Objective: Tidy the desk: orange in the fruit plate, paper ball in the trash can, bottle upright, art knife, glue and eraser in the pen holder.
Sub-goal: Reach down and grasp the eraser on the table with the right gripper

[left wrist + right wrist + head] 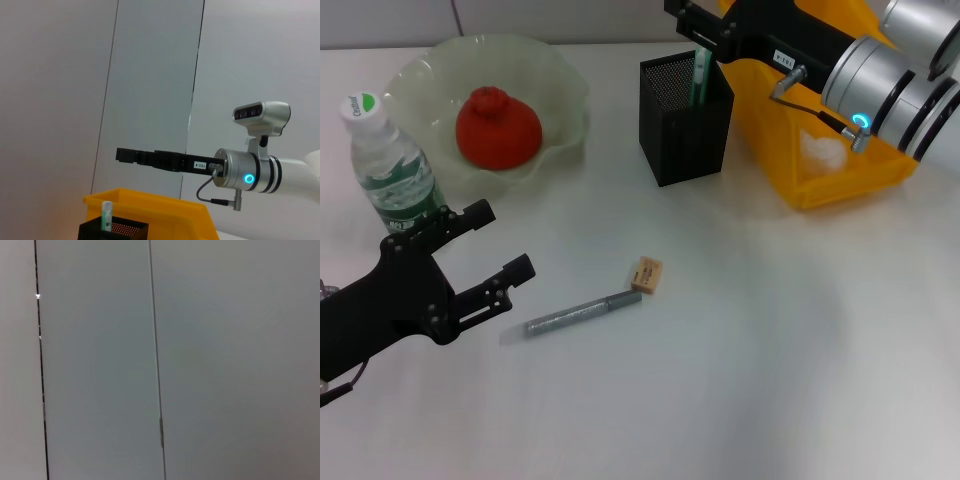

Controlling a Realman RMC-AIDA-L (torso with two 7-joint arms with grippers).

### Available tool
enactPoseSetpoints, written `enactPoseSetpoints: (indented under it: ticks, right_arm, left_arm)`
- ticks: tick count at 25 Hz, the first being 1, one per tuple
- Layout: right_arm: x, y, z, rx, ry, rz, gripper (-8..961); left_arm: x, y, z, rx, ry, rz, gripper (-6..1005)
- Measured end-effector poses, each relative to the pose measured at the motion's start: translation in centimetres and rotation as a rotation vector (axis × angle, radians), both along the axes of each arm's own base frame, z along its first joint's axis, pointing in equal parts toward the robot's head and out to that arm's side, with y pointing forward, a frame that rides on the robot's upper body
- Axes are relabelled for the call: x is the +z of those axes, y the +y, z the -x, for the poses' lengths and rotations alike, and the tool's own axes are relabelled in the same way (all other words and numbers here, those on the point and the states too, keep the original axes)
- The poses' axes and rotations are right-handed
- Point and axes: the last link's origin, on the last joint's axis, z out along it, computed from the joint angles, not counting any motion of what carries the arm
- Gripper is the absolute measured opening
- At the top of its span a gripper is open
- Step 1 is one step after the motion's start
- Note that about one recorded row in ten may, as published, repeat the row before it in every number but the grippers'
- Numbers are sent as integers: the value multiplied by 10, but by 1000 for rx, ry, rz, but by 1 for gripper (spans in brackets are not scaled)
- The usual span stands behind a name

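The orange (498, 128) lies in the fruit plate (569, 88). The bottle (390, 165) stands upright at the left. The glue (701, 75) stands in the pen holder (685, 125). My right gripper (698, 25) hovers open just above it, clear of the glue (106, 215) in the left wrist view, which also shows that gripper (122, 154). The paper ball (823, 150) lies in the trash can (840, 185). The art knife (582, 313) and the eraser (646, 275) lie on the desk. My left gripper (505, 243) is open and empty, left of the art knife.
The trash can stands right against the pen holder's right side, under my right arm. The bottle is just behind my left gripper. The right wrist view shows only a wall.
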Motion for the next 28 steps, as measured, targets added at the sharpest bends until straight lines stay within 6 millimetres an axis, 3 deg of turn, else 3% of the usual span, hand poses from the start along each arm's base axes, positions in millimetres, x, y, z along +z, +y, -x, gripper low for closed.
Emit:
enactPoseSetpoints:
  ticks: [17,28]
  right_arm:
    - [21,-7,-10,-23,147,-95,628]
    - [18,-28,16,166,132,126,627]
  left_arm:
    - [1,0,1,1,1,-3,800]
    - [8,-3,10,12,36,-10,799]
